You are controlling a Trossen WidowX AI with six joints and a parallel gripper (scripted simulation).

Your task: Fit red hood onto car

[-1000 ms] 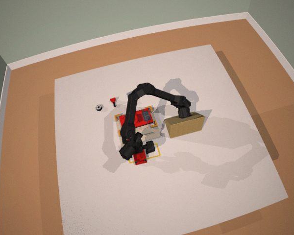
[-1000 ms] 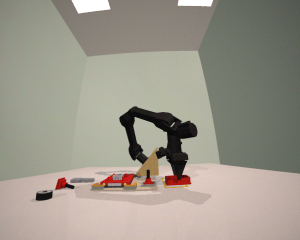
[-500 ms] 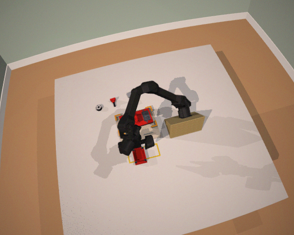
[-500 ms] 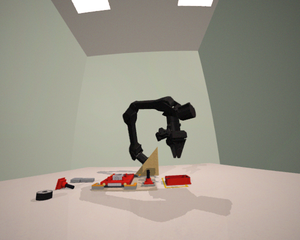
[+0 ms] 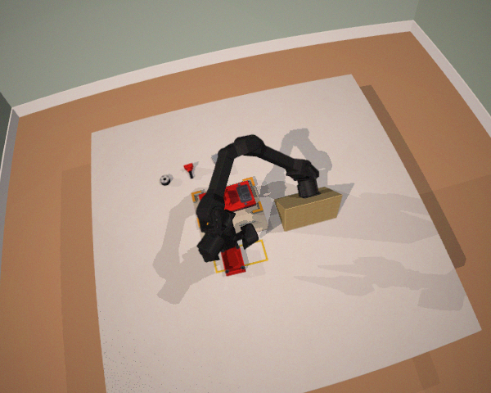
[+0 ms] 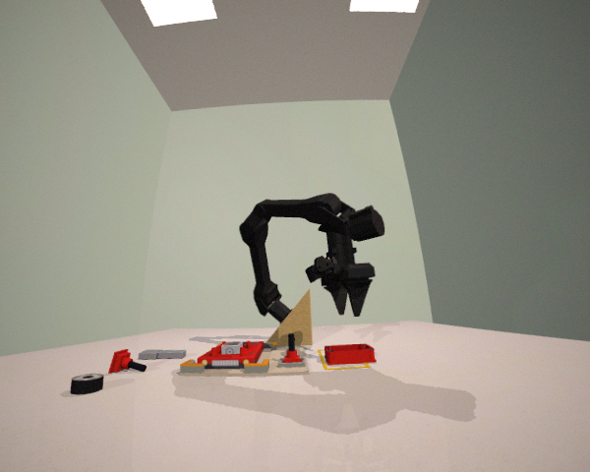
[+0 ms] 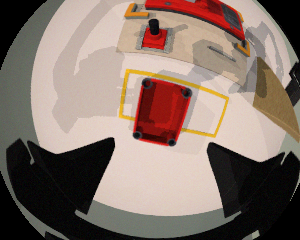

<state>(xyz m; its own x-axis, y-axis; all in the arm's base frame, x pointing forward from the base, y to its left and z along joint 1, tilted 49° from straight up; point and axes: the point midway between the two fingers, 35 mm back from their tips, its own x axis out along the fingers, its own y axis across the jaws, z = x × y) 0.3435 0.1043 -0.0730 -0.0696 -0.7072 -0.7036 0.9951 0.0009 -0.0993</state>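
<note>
Pale green walls (image 5: 203, 46) (image 6: 285, 167) are set around an orange-brown floor (image 5: 38, 254), and in the middle a pale worktop (image 5: 279, 338) (image 6: 285, 446) (image 7: 150, 190) is spread. On it a black arm (image 5: 222, 173) (image 6: 290, 206) is mounted on a wooden wedge (image 5: 311, 210) (image 6: 302, 324) (image 7: 275, 102) and bent over towards the task's parts.

The pincer (image 5: 234, 244) (image 6: 348, 314) (image 7: 162, 146) is pointed downward, its fingers apart and nothing held between them. In the exterior view it is seen raised above the red hood (image 5: 233, 261) (image 6: 349, 354) (image 7: 163, 112), with open air between the two.

The hood is laid on the worktop with its hollow side turned up, so that the inside and the four dark corner bosses (image 7: 187, 93) are shown. It is set askew across a yellow outline (image 5: 265, 250) (image 6: 346, 367) (image 7: 221, 117), partly inside it and partly past one long side. It is not fitted to the car.

Close beside the wedge and near the hood, the red chassis (image 5: 240, 196) (image 6: 234, 357) (image 7: 200, 12) is seated in a jig board (image 5: 260, 223) (image 6: 280, 372) (image 7: 190, 47) with orange corner pieces. The grey engine block (image 6: 230, 348) is seen on its deck; the pegs are too small to be made out. On the same board a red-based black post (image 6: 291, 350) (image 7: 154, 36) is stood upright.

Beyond the jig, a black wheel (image 5: 165, 180) (image 6: 87, 384), a red piece with a black stem (image 5: 188, 167) (image 6: 120, 360) and a grey bar (image 6: 162, 354) are left on the worktop.
</note>
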